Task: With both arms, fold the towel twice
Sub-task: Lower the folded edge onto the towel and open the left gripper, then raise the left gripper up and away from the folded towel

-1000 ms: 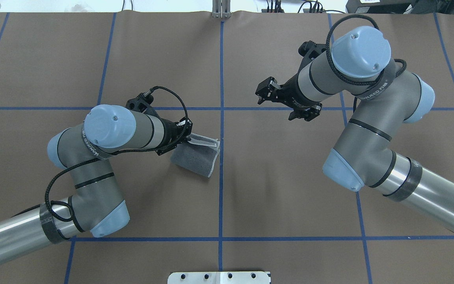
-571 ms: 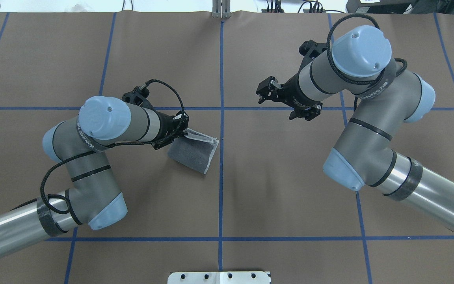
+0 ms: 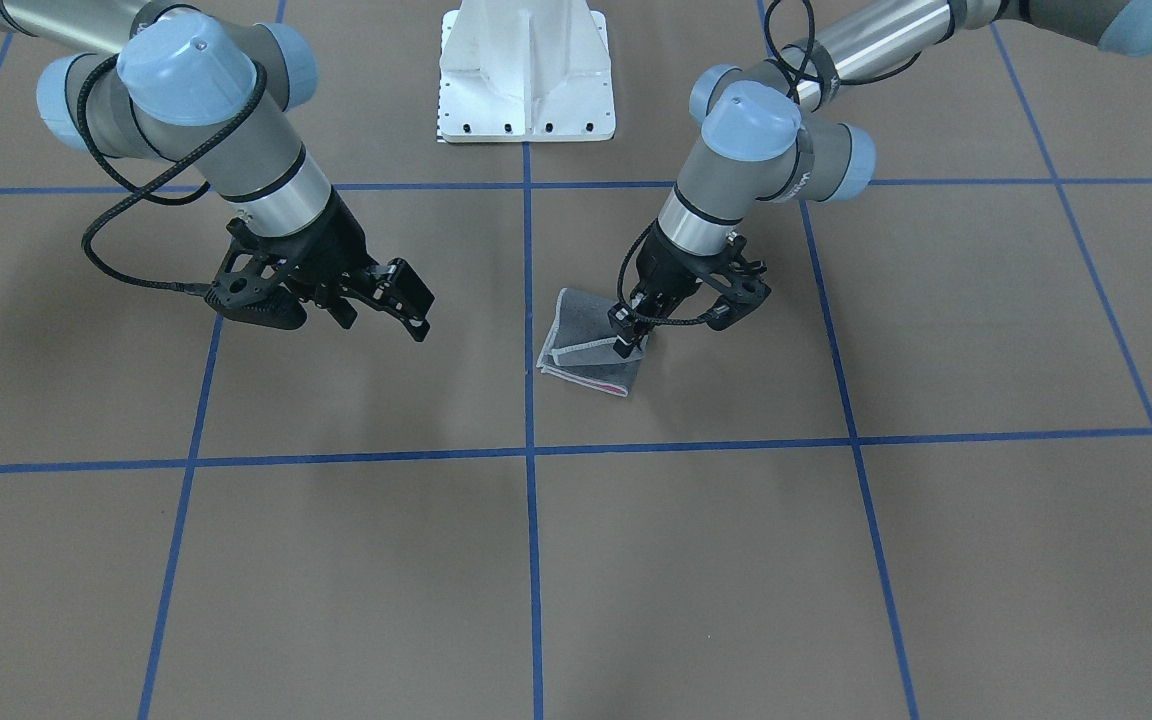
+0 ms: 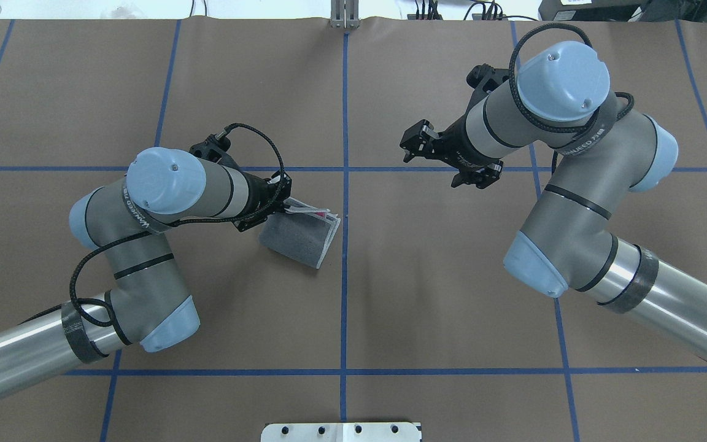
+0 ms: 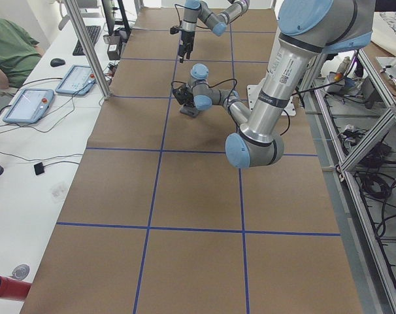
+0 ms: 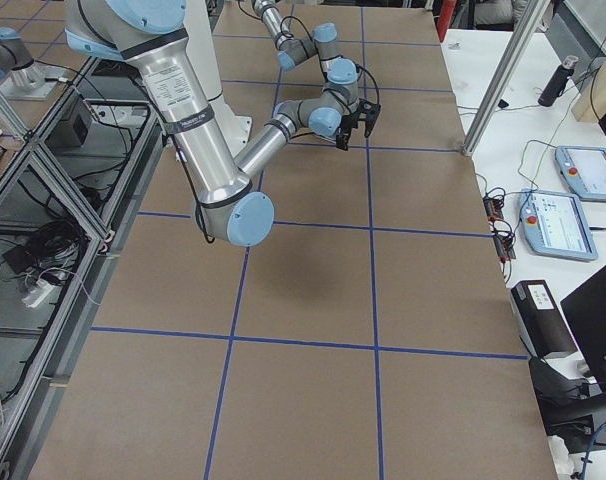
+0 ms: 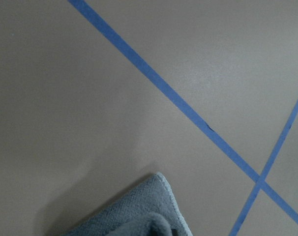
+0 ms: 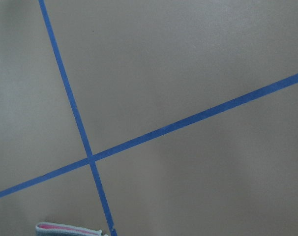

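Two folds look done: the small terry towel point(image 4: 297, 238), dark grey with a pink edge, lies quartered at 8 o'clock of the blue tape crossing point(image 4: 345, 169), seen overhead. The black left gripper point(image 3: 629, 338) is clenched on its corner; the black right gripper point(image 3: 381, 310) hangs released at 2 o'clock of the towel. Remaining, likely: letting go

Left gripper point(image 4: 286, 205) pinching a raised corner of the folded grey towel point(image 4: 298, 238), cloth lying just ahead of its fingertips; right gripper point(image 4: 407, 146) well apart, jaws parted, above brown table point(image 4: 452, 288)

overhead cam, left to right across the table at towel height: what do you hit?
left arm → towel → centre blue tape line → right gripper → right arm
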### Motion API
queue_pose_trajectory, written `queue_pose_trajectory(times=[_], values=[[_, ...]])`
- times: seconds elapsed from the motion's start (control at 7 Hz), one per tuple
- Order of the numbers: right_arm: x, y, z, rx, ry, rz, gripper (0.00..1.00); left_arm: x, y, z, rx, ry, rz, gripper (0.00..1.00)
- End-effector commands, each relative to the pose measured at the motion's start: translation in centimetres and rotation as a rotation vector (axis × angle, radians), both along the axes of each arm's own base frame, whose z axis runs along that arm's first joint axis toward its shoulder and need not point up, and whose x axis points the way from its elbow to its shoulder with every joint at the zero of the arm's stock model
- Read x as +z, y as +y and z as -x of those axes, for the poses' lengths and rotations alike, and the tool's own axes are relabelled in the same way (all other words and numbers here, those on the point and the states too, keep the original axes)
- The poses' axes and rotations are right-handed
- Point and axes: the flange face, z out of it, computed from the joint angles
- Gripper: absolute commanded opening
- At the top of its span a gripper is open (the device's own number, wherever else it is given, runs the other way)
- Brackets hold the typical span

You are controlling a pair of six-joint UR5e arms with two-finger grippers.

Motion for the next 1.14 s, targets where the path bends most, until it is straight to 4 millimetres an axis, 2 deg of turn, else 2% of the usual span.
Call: queue_pose_trajectory(times=[0.0,0.43,0.57,0.86,1.0], values=[[-0.1,0.0,0.0,0.002,-0.002,0.002,0.99,-0.3,-0.2,-0.1,-0.004,0.005,0.001,1.00],[0.0,0.0,0.0,0.001,0.000,0.002,0.99,-0.9,-0.6,0.1,-0.011,0.015,-0.004,1.00],[0.1,0.0,0.0,0.000,0.002,0.002,0.99,-0.6,-0.9,-0.6,-0.009,0.006,0.002,1.00],[0.1,0.0,0.0,-0.001,0.002,-0.001,0.99,-1.7,-1.7,-1.6,-0.012,0.010,0.001,1.00],[0.2,0.0,0.0,-0.001,0.003,0.002,0.99,-1.2,-1.8,-1.8,-0.011,0.004,0.003,1.00]])
